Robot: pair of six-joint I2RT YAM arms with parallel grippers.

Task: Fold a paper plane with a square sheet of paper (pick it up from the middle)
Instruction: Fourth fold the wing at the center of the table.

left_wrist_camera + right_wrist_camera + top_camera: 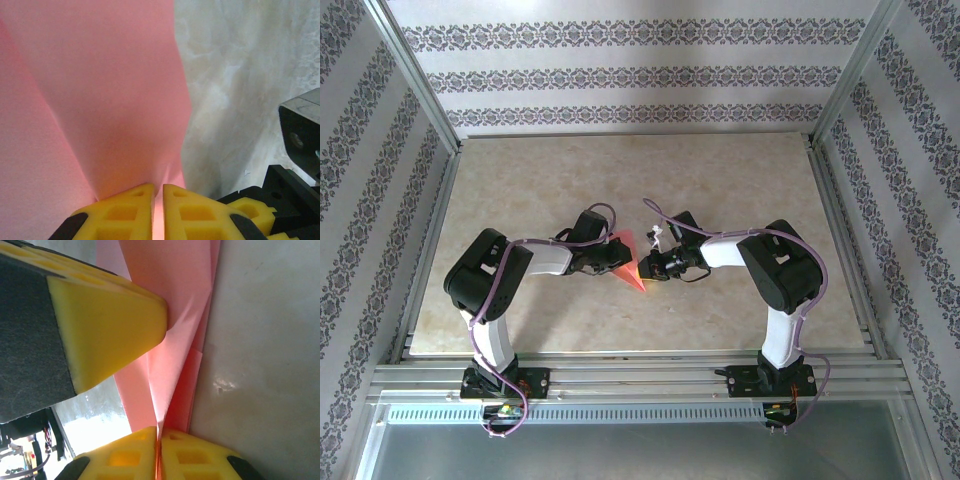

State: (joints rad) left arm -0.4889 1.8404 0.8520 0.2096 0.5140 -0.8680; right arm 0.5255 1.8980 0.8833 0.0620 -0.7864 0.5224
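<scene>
The paper plane (624, 262) is a salmon-pink pointed triangle held just above the table between the two arms. Its tip points toward the near edge. My left gripper (607, 262) is shut on its left side. In the left wrist view the yellow fingertips (135, 200) pinch the pink paper (100, 100), which fans away from them. My right gripper (648, 268) is shut on the right side. In the right wrist view the gripper (159, 432) clamps a raised crease of the layered paper (170, 295). The left gripper's yellow finger (105, 325) presses against the paper from the upper left.
The beige marble table top (740, 190) spreads around the arms, inside an aluminium frame (640, 375) with patterned walls. The right gripper's black body (300, 145) sits close at the right of the left wrist view. The two grippers are nearly touching.
</scene>
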